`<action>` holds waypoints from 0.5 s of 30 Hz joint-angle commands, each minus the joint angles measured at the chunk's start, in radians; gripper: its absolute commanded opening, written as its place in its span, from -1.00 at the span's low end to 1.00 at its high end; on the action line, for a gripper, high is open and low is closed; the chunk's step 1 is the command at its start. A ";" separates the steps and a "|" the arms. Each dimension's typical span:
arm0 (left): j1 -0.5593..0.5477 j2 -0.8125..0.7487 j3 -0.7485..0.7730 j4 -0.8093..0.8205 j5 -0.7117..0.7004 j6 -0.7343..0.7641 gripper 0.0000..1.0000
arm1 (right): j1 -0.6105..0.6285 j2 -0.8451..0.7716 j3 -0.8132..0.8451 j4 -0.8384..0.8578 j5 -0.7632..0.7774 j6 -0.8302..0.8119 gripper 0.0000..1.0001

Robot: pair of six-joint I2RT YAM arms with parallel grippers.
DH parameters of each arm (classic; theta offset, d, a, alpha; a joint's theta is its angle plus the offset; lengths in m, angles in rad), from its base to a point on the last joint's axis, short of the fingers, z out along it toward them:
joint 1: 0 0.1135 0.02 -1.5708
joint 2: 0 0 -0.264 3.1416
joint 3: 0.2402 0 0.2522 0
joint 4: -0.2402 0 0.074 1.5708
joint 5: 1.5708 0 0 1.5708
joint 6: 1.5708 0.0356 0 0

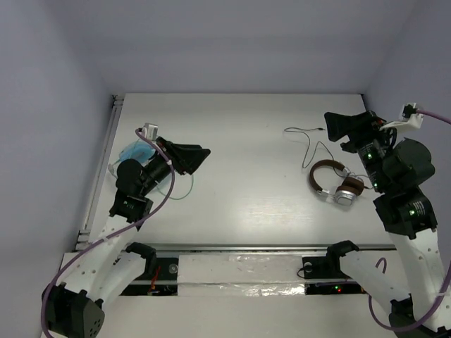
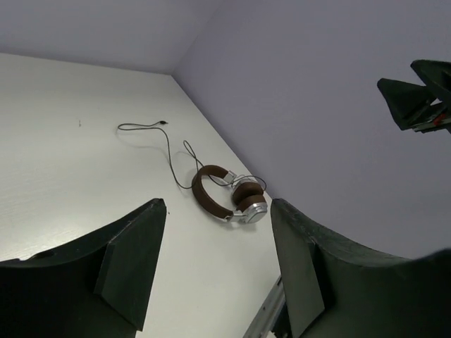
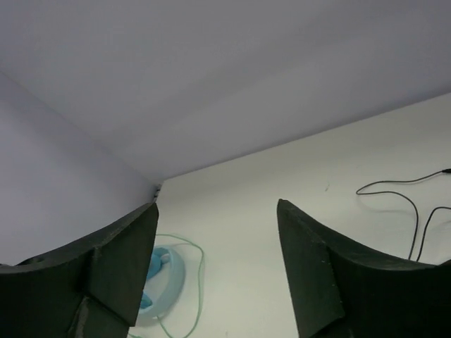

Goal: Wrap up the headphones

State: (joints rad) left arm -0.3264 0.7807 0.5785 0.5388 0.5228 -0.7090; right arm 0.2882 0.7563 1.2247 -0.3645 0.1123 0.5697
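Note:
The headphones [image 1: 336, 183] lie on the table at the right: dark brown headband, silver cups, brown pads. Their thin dark cable [image 1: 308, 141] trails loose toward the back. They also show in the left wrist view [image 2: 227, 193], far off. My right gripper [image 1: 337, 127] is open and empty, raised just behind and right of the headphones; in its own view [image 3: 215, 232] only a piece of the cable [image 3: 409, 204] shows. My left gripper [image 1: 201, 156] is open and empty at the left, pointing right; its wrist view [image 2: 218, 232] shows the jaws wide apart.
Light-blue headphones [image 1: 134, 156] with a thin green cable [image 1: 184, 190] lie under my left arm at the table's left side; they also show in the right wrist view [image 3: 163, 282]. Walls close the table at back and both sides. A metal rail [image 1: 254, 248] runs along the near edge.

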 commanded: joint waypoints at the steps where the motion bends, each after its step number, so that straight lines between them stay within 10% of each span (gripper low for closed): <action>1: -0.017 0.002 0.035 0.102 0.022 -0.021 0.16 | -0.006 -0.015 0.050 0.045 0.015 -0.017 0.44; 3: -0.045 -0.009 0.011 0.153 -0.029 -0.026 -0.12 | -0.006 -0.015 0.070 0.035 0.026 -0.024 -0.39; 6: -0.219 0.031 0.074 0.097 -0.191 0.041 -0.52 | -0.006 0.001 0.122 0.016 0.041 -0.039 -1.00; 10: -0.512 0.277 0.249 -0.054 -0.465 0.227 -1.00 | -0.006 0.043 0.217 -0.010 0.040 -0.071 -1.00; 15: -0.762 0.625 0.588 -0.233 -0.759 0.414 -1.00 | -0.006 0.084 0.340 -0.036 0.081 -0.093 -1.00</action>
State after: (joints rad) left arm -1.0199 1.2781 1.0172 0.4271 -0.0154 -0.4465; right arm 0.2882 0.8268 1.4918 -0.3935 0.1623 0.5144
